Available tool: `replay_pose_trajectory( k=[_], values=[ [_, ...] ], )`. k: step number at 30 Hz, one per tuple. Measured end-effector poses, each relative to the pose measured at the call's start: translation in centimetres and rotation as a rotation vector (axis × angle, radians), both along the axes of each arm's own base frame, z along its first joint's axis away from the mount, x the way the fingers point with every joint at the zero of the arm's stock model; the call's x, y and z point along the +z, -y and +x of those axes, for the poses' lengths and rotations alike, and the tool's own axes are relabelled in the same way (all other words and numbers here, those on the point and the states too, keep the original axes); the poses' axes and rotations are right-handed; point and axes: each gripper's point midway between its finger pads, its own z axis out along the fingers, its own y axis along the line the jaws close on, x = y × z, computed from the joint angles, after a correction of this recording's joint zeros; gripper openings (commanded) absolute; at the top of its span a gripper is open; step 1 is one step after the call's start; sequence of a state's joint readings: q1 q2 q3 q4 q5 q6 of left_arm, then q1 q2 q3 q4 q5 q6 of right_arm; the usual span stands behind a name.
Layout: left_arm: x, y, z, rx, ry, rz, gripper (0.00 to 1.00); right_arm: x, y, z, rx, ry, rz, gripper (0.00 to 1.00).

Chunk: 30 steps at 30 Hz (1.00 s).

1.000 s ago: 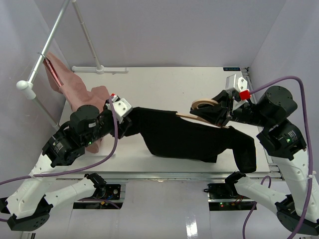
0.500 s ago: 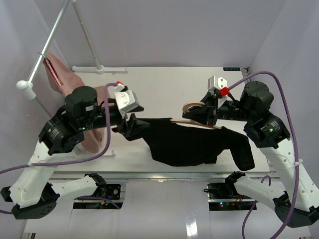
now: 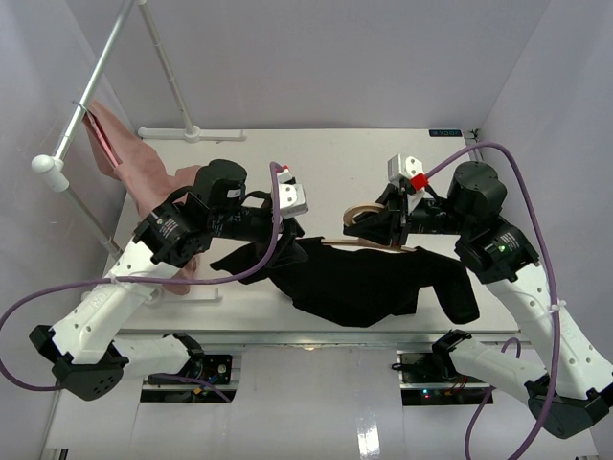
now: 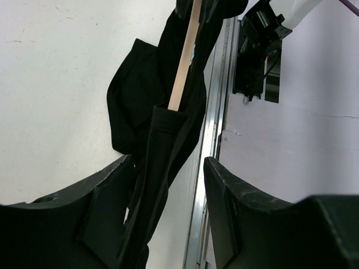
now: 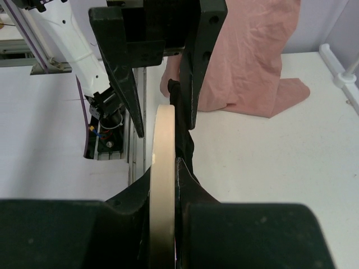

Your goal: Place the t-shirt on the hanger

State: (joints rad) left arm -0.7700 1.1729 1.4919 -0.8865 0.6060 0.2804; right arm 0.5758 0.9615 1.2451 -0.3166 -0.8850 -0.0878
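Note:
The black t-shirt [image 3: 369,280] hangs bunched between the two arms, draped over the tan wooden hanger [image 3: 367,213], which runs inside it. My right gripper [image 3: 376,228] is shut on the hanger [image 5: 164,131], clamping the wood edge-on between its fingers [image 5: 196,190]. My left gripper [image 3: 295,241] is at the shirt's left end. In the left wrist view it [image 4: 168,168] stands open. A fold of the t-shirt [image 4: 160,140] passes between the jaws and lies against the left finger [image 4: 106,202]. The hanger's bar [image 4: 184,67] pokes into the cloth just ahead.
A pink garment [image 3: 144,177] hangs from the grey metal rail [image 3: 96,86] at the left and spills onto the white table [image 3: 326,163]. The rack's base [image 3: 192,133] stands at the back. The table's metal front edge [image 4: 210,140] runs close under the shirt.
My left arm swung right to the shirt's left end. The right gripper lowered the hanger, and the shirt bunched between them.

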Motion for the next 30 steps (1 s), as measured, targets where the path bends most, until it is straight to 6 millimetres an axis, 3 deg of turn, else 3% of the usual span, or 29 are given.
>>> replay_pose_trajectory(
  k=[7,11,13,14,22,25,30],
  values=[
    [-1.2,0.8,-0.3,-0.038,-0.03,0.017,0.54,-0.3,-0.4,-0.2,0.034,-0.003,0.022,0.08],
    [-3.2,1.3,-0.3,-0.052,-0.073,0.055,0.31,-0.4,-0.5,-0.2,0.044,-0.002,0.027,0.08],
    [-4.0,1.4,-0.3,-0.057,-0.084,0.07,0.08,-0.4,-0.6,-0.2,0.048,0.0,0.03,0.08],
    [-4.3,1.4,-0.4,-0.058,-0.091,0.075,0.02,-0.5,-0.6,-0.2,0.05,-0.001,0.029,0.08],
    [-4.5,1.8,-1.1,-0.101,-0.094,0.054,0.0,-0.6,-0.5,0.1,0.04,-0.006,0.03,0.11],
    [-4.9,1.8,-1.3,-0.101,-0.088,0.034,0.0,-0.9,-0.5,0.1,0.036,-0.02,0.026,0.39],
    [-5.5,0.8,-1.6,-0.032,-0.094,0.009,0.0,-0.7,-0.6,1.6,-0.053,-0.039,0.035,0.71]
  ],
)
